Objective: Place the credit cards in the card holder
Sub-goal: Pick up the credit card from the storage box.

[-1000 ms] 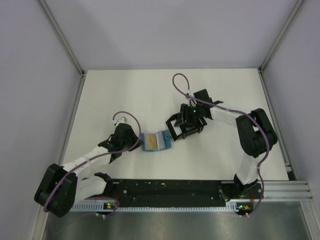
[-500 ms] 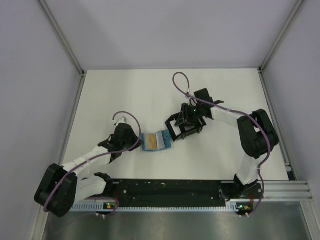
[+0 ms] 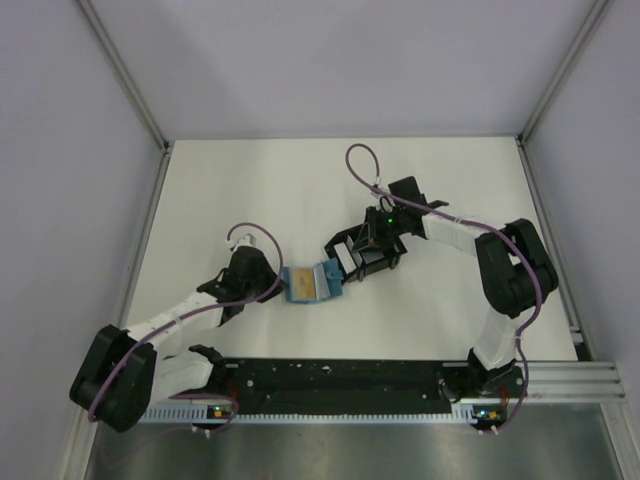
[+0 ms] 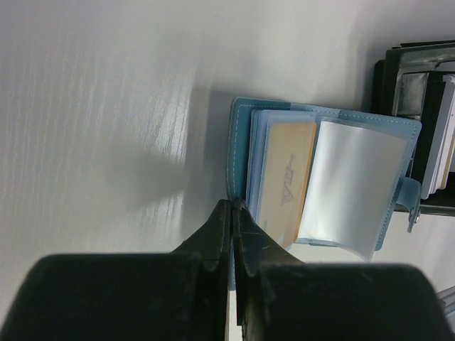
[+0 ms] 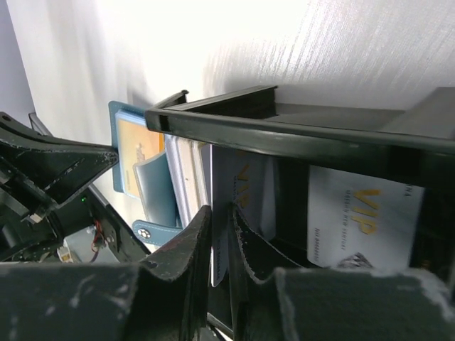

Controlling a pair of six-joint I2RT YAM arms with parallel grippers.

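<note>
Teal card holder lies open mid-counter, its near edge pinned by the fully closed left tool. Inside the black tray, the right tool has narrowed around a silver-grey card, though a firm hold isn't certain; next it must lift the card and slide it into a sleeve.

Seeing teal-blue card holder showing orange-yellow card; black tray holding white card wearing gold VIP lettering.

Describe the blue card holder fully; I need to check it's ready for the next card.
The card holder is a small teal-blue folding wallet with pale stitching, leather-like. It lies open and flat on the white table, beside the black tray. Inside are clear plastic sleeves; one shows an orange-yellow card, the next looks empty. A snap tab sticks out on the tray side. The left gripper has its fingers shut at its near edge.
</note>
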